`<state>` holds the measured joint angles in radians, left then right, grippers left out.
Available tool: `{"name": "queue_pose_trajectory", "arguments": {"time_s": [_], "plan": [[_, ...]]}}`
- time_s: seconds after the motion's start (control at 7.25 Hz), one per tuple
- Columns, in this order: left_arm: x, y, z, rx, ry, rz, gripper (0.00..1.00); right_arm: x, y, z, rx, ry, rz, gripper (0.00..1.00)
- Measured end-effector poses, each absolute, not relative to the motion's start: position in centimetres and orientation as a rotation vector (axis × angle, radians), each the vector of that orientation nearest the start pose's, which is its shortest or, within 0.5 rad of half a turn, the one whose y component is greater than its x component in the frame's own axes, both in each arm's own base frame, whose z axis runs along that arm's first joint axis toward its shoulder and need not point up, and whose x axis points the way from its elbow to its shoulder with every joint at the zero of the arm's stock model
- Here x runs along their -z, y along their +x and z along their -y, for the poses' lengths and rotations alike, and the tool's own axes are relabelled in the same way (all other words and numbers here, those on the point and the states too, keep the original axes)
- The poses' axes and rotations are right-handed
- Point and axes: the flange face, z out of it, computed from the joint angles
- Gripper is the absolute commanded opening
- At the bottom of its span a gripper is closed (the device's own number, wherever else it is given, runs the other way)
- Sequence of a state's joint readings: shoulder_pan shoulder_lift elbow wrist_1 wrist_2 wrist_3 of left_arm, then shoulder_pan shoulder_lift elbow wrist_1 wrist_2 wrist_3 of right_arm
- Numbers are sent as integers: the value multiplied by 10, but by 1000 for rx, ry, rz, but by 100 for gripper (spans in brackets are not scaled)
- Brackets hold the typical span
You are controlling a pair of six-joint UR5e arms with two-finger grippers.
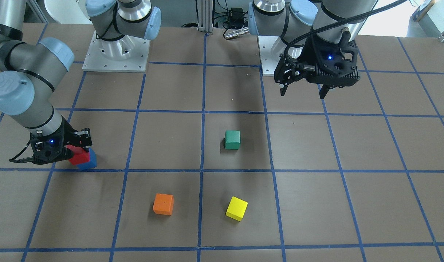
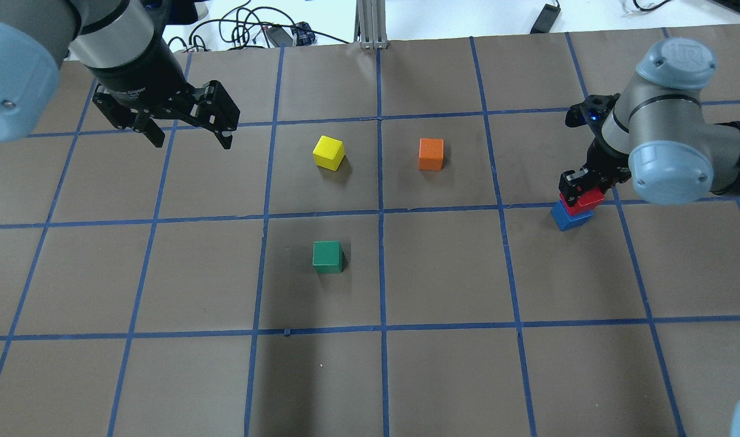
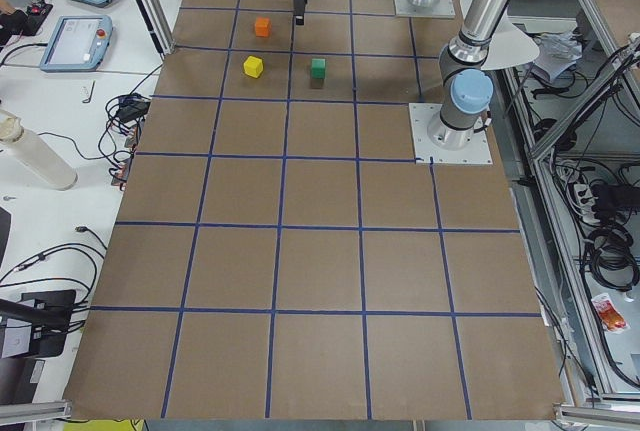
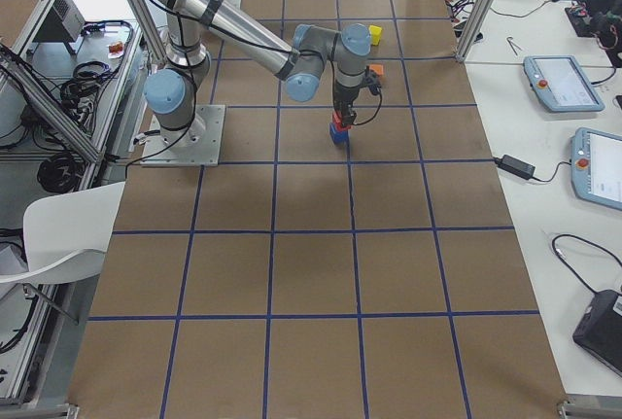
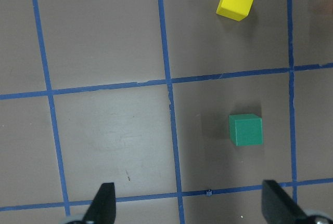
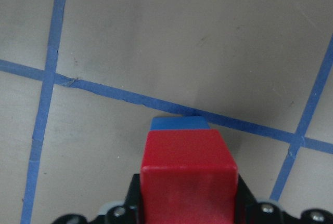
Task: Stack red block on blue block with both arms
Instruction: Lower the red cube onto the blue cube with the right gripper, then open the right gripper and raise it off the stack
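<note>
Between the fingers of the right gripper [image 2: 579, 187] sits the red block [image 2: 586, 201], pinched tight and resting on top of the blue block [image 2: 569, 217]. I think only letting go is left. Far off, the left gripper [image 2: 193, 144] hangs spread wide, holding nothing. One arm cap [image 2: 679, 57] says UR.

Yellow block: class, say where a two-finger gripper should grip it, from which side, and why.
Probably two opposite side faces of the yellow block, from straight above, wrist turned: it lies flat, skewed to the grid lines, nothing touching it.
</note>
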<state>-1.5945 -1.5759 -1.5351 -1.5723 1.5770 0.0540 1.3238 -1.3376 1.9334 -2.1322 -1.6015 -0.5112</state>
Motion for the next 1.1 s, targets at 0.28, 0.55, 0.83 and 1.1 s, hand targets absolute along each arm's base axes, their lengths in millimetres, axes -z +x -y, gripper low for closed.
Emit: {"name": "queue_pose_trajectory", "arguments": {"time_s": [0.28,0.55,0.83,1.1], "plan": [[-503,-144,494,46,121,-3132,100,-253,-1,536,-66,-420,-3129,59],[-503,-144,494,46,121,-3132,100,-252,-1,535,-71,-422,-3134,88],[-503,-144,494,47,120,-3133,100,-251,-4,534,-98,-425,-3154,95],[-504,-144,495,50,119,-3133,100,-252,-4,533,-123,-415,-3158,99]]}}
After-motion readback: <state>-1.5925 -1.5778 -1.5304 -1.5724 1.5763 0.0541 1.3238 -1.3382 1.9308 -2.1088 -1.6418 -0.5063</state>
